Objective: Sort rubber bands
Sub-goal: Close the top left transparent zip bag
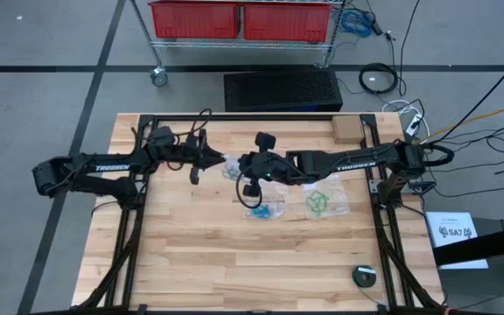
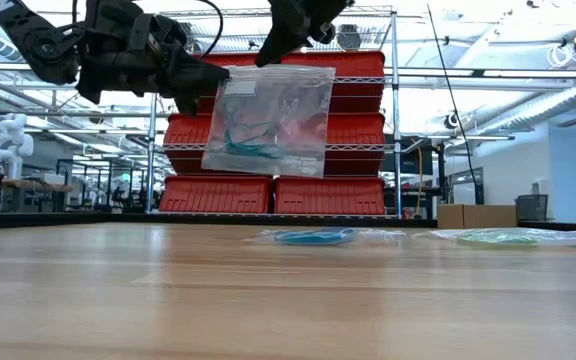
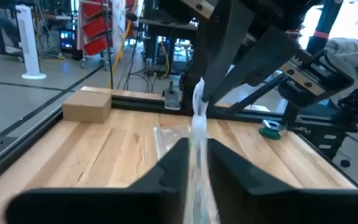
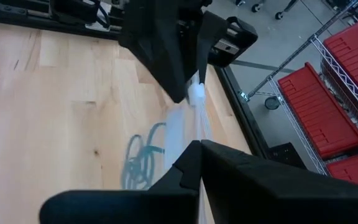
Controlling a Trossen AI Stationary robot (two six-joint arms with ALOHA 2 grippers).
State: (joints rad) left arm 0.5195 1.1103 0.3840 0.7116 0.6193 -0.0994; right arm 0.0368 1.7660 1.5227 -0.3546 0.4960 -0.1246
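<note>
low view: two filled bags (image 2: 313, 237) lie beneath the lifted bag (image 2: 268, 120).

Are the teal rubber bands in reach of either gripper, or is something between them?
The clear plastic bag encloses the teal rubber bands. The left gripper is closing on it and the right gripper pinches its top edge, holding it above the table.

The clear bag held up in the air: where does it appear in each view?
High view: the clear bag is a pale patch between both grippers.
Low view: it hangs at upper centre, with teal bands inside.
Left wrist view: edge-on strip.
Right wrist view: edge-on.
Shared landmark: the red bins, in the high, low and right wrist views.
</note>
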